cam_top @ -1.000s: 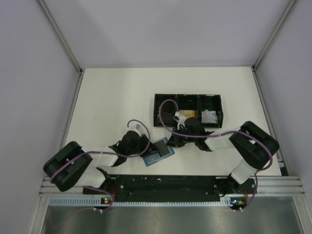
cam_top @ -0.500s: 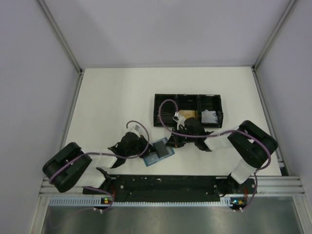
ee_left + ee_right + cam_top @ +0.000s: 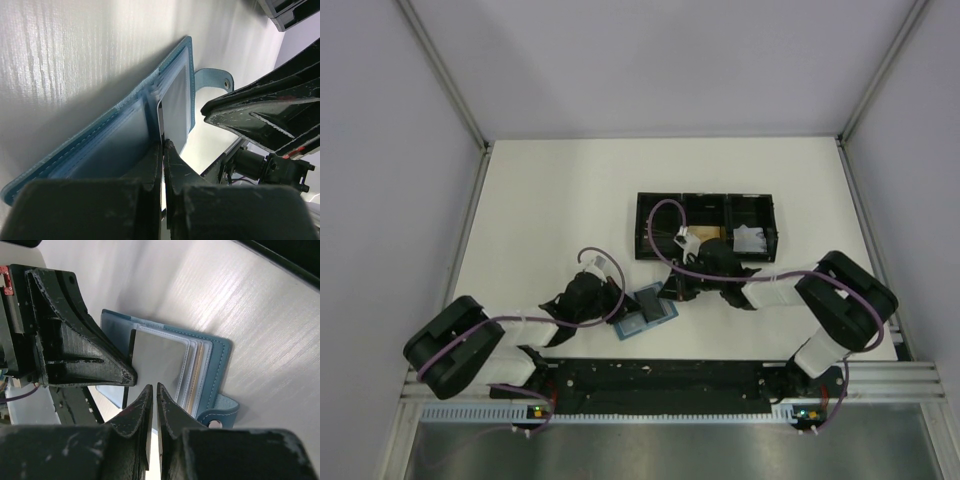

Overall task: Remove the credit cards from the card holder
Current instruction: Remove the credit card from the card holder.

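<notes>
The small teal-blue two-leaf card holder (image 3: 650,312) lies open on the white table (image 3: 540,200), at lower centre of the overhead view between the two arms. The left gripper (image 3: 163,145) is closed to a slit on the edge of a thin dark glossy plastic card (image 3: 160,362) that stands out of the holder's pale slots. The right gripper (image 3: 154,387) has its fingers almost together at that card's lower edge; whether it grips anything cannot be told. An orange-gold card (image 3: 711,233) lies in the middle compartment of the long black tray (image 3: 705,197).

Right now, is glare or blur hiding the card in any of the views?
Left wrist: the left fingers are blurred up close, the wallet is sharper, streaky glare on the table. Right wrist: the card shines grey, so its colour is unclear. Top: even light, wallet small but clear.
</notes>
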Available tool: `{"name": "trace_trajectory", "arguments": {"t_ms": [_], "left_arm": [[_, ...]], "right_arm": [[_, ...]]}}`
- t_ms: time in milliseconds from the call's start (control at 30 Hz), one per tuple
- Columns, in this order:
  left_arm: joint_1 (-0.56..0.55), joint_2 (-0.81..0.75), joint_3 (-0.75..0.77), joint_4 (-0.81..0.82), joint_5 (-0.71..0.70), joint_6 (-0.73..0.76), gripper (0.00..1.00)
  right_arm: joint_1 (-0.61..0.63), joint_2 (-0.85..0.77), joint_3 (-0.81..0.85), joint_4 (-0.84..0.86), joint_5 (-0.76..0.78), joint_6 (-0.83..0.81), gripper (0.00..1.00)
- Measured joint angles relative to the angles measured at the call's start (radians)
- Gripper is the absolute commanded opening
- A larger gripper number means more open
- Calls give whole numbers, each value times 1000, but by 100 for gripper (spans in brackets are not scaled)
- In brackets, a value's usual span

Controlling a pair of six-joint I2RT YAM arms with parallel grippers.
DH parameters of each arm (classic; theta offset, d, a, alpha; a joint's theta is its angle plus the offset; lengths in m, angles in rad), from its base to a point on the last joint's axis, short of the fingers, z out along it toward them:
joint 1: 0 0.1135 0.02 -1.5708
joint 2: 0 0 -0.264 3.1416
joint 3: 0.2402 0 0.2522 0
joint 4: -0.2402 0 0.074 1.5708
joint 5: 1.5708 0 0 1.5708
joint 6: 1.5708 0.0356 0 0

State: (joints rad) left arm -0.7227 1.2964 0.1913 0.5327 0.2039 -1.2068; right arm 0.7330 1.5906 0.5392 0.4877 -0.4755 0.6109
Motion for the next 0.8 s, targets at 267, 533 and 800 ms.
{"name": "trace_trajectory", "arguments": {"t_ms": [267,533,800], "left_arm": [[0,10,-3,14,-2,0,0],[0,12,-14,15,-10,-8,0],[0,10,-52,69,-18,-53,2]], "right_arm": [[2,79,6,28,-32,23,6],[1,90,19,16,3,18,2],[-4,94,22,10,24,18,0]]}}
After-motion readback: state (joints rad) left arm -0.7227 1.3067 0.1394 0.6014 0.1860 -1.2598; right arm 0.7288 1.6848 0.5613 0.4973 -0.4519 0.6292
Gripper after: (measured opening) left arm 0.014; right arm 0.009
